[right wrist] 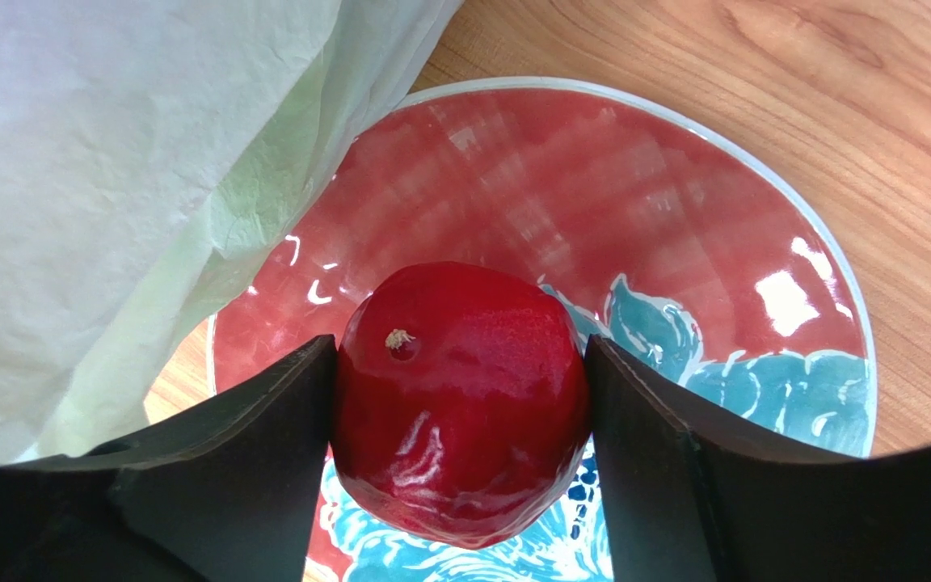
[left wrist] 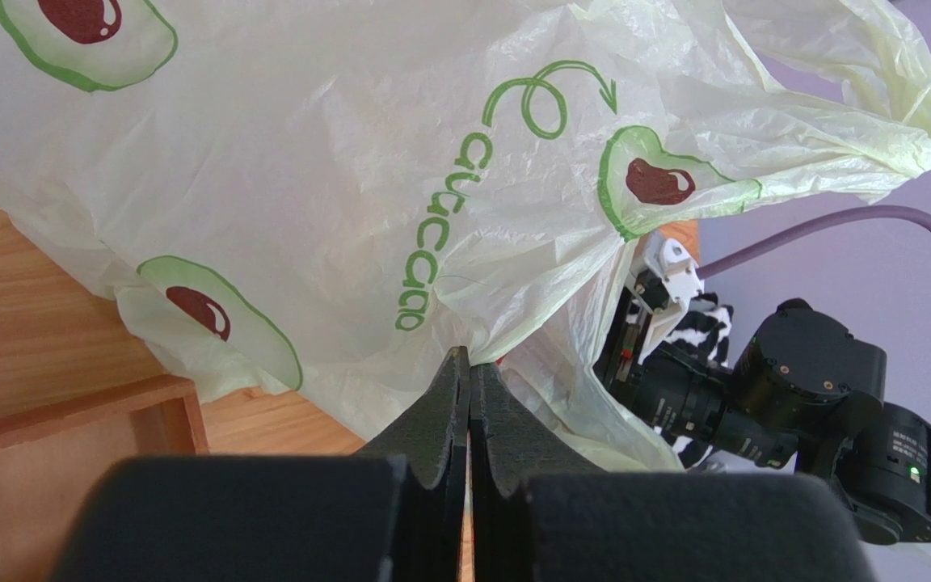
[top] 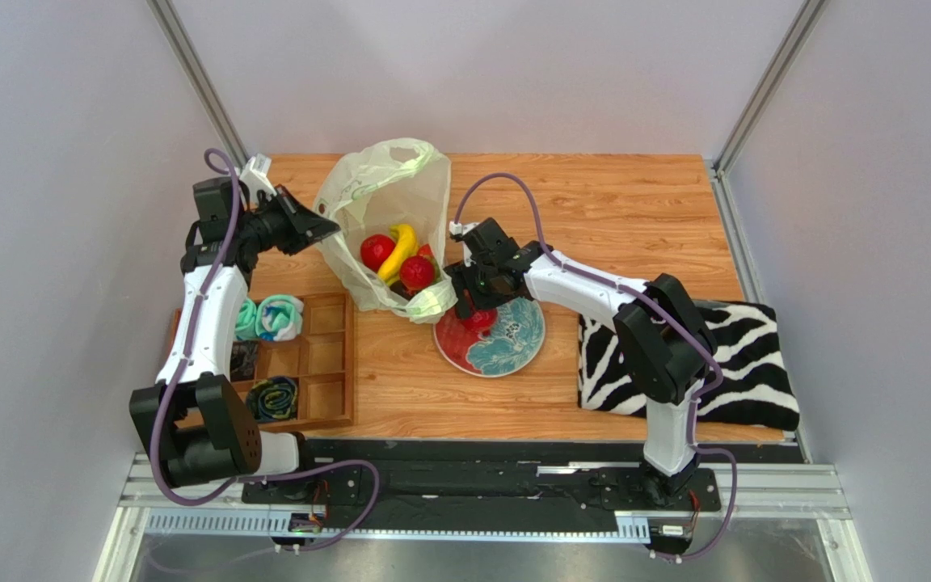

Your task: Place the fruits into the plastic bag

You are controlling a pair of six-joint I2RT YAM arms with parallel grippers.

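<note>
**A:** From above, what sat closest?

**B:** The black rail (top: 483, 467) carrying both arm bases. Beyond it, the plastic bag (top: 367, 200) stood open on the table. A banana (top: 400, 251) and two red fruits (top: 376, 251) showed inside it. Anything deeper was lost behind the crinkled film.

**A:** And the hands?

**B:** The left gripper (top: 313, 227) met the bag's left side. The right gripper (top: 477, 303) hung over the plate (top: 519, 346), covering most of another red fruit (top: 479, 319).

**A:** The left wrist camera?

**B:** Its fingers (left wrist: 446, 412) were pressed flat together, with a fold of the bag pinched at their tips. The bag filled much of the view and hid its contents.

**A:** The right wrist?

**B:** Both fingers (right wrist: 252, 461) lay against the red fruit's sides, gripping it over the plate. Whether the fruit touched the plate, I couldn't tell. The bag covered the plate's left rim.
</note>
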